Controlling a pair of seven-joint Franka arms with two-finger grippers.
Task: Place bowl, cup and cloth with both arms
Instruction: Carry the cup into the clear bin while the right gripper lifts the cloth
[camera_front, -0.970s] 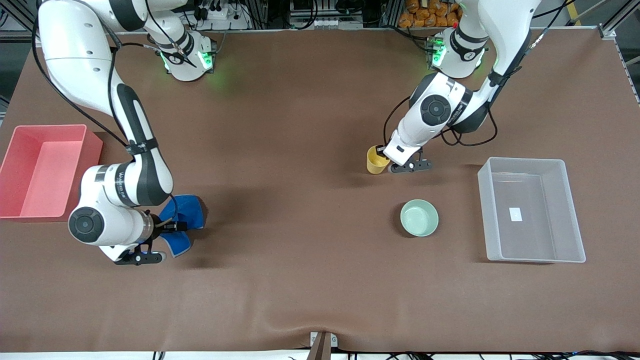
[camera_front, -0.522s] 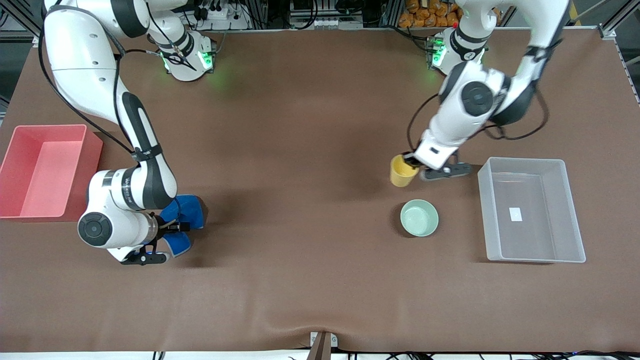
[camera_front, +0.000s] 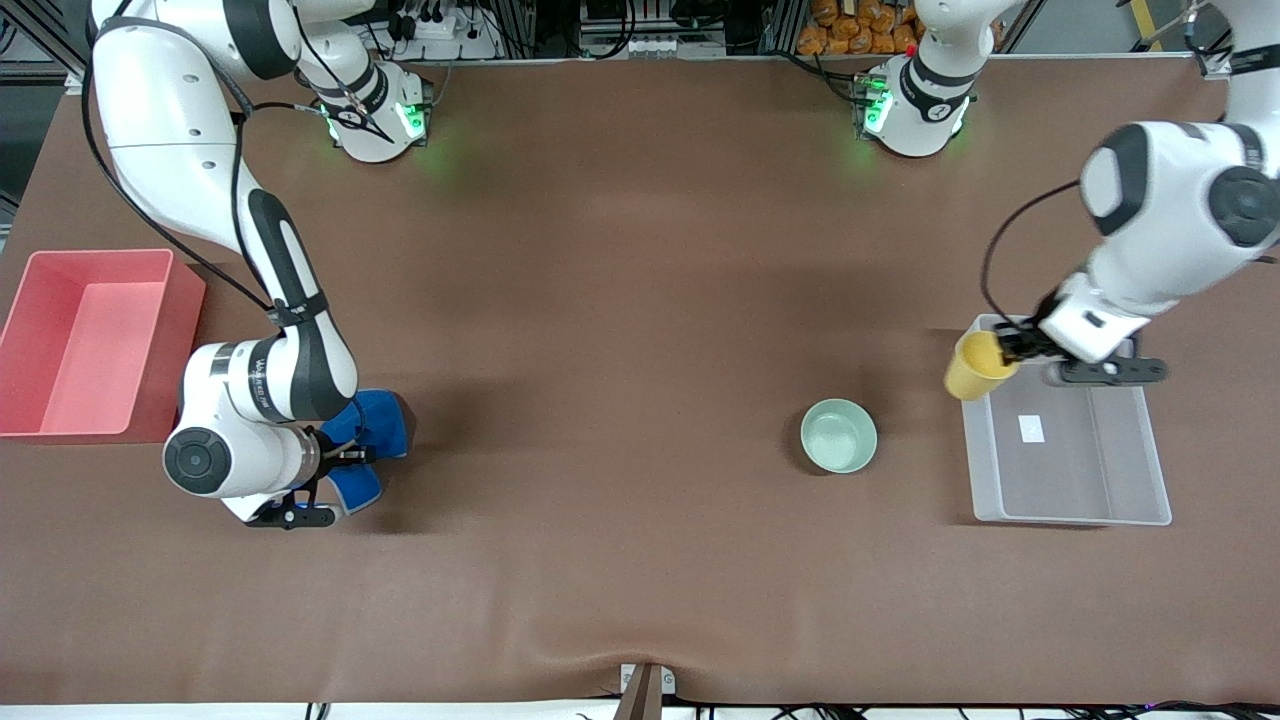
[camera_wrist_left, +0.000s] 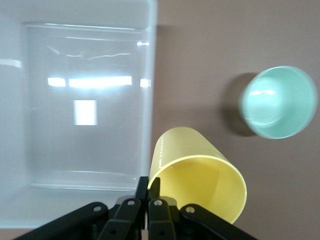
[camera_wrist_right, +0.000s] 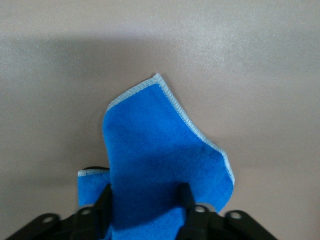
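Note:
My left gripper (camera_front: 1008, 349) is shut on the rim of the yellow cup (camera_front: 974, 369). It holds the cup tilted in the air over the corner of the clear bin (camera_front: 975, 470). In the left wrist view the gripper (camera_wrist_left: 148, 187) pinches the cup (camera_wrist_left: 200, 175) wall beside the bin (camera_wrist_left: 85, 125). The mint-green bowl (camera_front: 838, 435) stands empty on the table beside the bin, and also shows in the left wrist view (camera_wrist_left: 279, 102). My right gripper (camera_front: 335, 455) is closing on the blue cloth (camera_front: 368, 432). In the right wrist view the cloth (camera_wrist_right: 160, 155) lies on the table between the open fingers of that gripper (camera_wrist_right: 145, 200).
A pink bin (camera_front: 30, 300) stands empty at the right arm's end of the table, beside the right arm's wrist. The clear bin holds only a small white label (camera_front: 1031, 428). Brown mat covers the table.
My left gripper has carried the yellow cup from the table's middle toward the left arm's end, to over the clear bin's corner. My right gripper has lowered to the cloth and begun to close.

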